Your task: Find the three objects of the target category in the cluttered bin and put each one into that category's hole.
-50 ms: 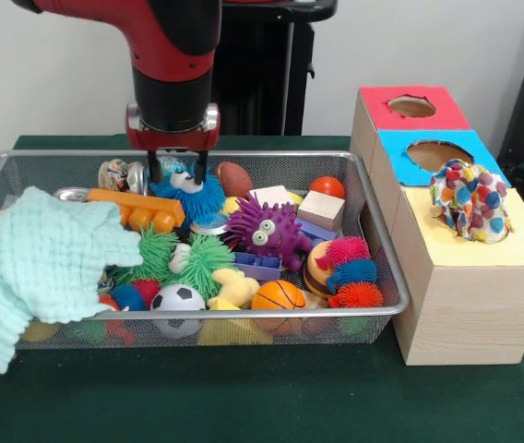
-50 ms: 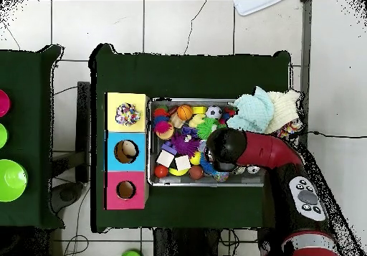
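Gripper (image 1: pixel 177 172) hangs with fingers spread over the blue spiky toy (image 1: pixel 191 192) at the bin's (image 1: pixel 387 268) far side, apparently lining up a grab, while a cloth bundle (image 1: pixel 470 199) already plugs the yellow hole on the right.

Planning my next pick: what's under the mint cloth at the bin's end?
The mint cloth drapes over the bin rim. A yellowish and a red toy peek below through the mesh; anything else beneath is covered.
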{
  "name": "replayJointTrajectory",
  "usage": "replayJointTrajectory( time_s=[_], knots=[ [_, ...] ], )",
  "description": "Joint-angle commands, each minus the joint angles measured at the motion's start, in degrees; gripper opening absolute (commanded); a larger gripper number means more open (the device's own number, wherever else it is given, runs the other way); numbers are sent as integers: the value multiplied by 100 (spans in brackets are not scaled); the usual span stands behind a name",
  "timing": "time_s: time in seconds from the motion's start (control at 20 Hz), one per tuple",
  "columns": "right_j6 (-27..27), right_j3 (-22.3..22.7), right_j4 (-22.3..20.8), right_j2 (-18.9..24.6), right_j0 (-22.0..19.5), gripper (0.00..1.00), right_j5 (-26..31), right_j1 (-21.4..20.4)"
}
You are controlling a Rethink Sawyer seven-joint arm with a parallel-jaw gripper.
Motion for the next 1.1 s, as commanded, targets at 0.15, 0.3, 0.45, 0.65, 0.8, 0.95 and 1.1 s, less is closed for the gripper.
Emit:
replayJointTrajectory(
  time_s=[0.15,0.3,0.45,0.65,0.8,0.95,1.1],
  knots=[
    [742,-93,-137,67,-95,100,-674,1076],
    [629,-216,-23,196,-217,100,-740,1364],
    [465,-164,181,400,-386,100,-610,1496],
    [343,-23,421,669,-631,100,-626,1583],
    [281,25,521,793,-739,100,-607,1626],
    [133,159,526,1017,-925,0,-937,1620],
    [227,189,563,1083,-971,0,-1222,1636]
  ],
)
